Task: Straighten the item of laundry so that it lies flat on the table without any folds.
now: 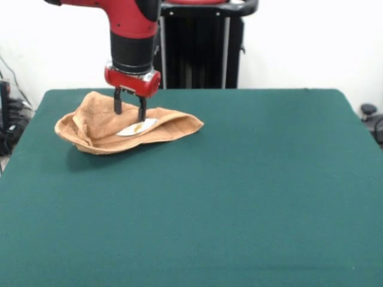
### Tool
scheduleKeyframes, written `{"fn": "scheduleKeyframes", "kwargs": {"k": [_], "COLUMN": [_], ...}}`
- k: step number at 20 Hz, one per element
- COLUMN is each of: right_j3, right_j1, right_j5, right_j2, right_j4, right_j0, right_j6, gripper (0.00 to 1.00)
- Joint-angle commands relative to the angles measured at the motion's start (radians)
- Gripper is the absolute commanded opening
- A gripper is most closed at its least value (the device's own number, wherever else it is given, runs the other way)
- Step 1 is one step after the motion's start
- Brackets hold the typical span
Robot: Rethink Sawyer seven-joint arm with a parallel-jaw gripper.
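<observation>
Front view: fingers (130, 109) show plainly in front of the crumpled towel.

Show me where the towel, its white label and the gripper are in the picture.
towel (96, 128): front view, on its folded left part.
white label (133, 129): front view, on the label's middle.
gripper (130, 113): front view, midway between its two fingertips, just above the label.

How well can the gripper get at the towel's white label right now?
Probably easily: the gripper hangs just above the towel, its open fingers beside the white label, with nothing between them.
</observation>
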Motion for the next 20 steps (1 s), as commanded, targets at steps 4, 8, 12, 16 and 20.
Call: {"fn": "scheduleKeyframes", "kwargs": {"k": [4,8,12,16,20], "right_j3": [0.089,0.103,0.13,0.14,0.123], "right_j1": [-0.051,-0.089,-0.128,-0.145,-0.115], "right_j5": [0.063,0.113,0.144,0.155,0.136], "right_j2": [0.088,0.123,0.146,0.164,0.174], "right_j4": [0.013,0.047,0.073,0.08,0.049], "right_j0": [0.066,0.037,0.015,-0.009,-0.031], "right_j6": [-0.076,-0.12,-0.145,-0.162,-0.161], "gripper": [1.0,1.0,1.0,1.0,1.0]}}
